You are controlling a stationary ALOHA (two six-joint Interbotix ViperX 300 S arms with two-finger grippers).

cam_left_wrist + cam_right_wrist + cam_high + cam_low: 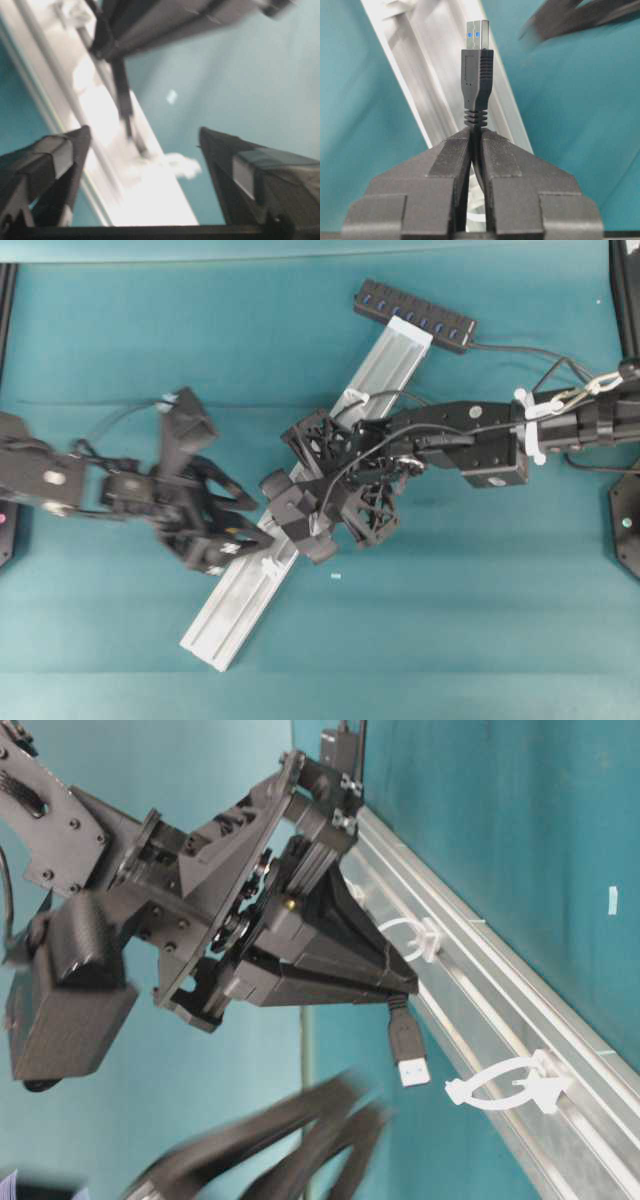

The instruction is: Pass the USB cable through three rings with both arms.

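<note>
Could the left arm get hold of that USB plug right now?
Probably yes. The left gripper stands open beside the rail, and the USB plug sticks out free past the right gripper that pinches the cable.

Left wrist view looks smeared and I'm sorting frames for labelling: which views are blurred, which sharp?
Left wrist view: motion-blurred throughout, long silver aluminium rail overexposed. Table-level view: open left gripper streaked. Right wrist view: thin black USB cable crisp in the shut right gripper.

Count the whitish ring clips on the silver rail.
2 whitish plastic ring clips show: one near the upper end of the silver rail, one near its lower end; another may hide beneath the right gripper.
</note>
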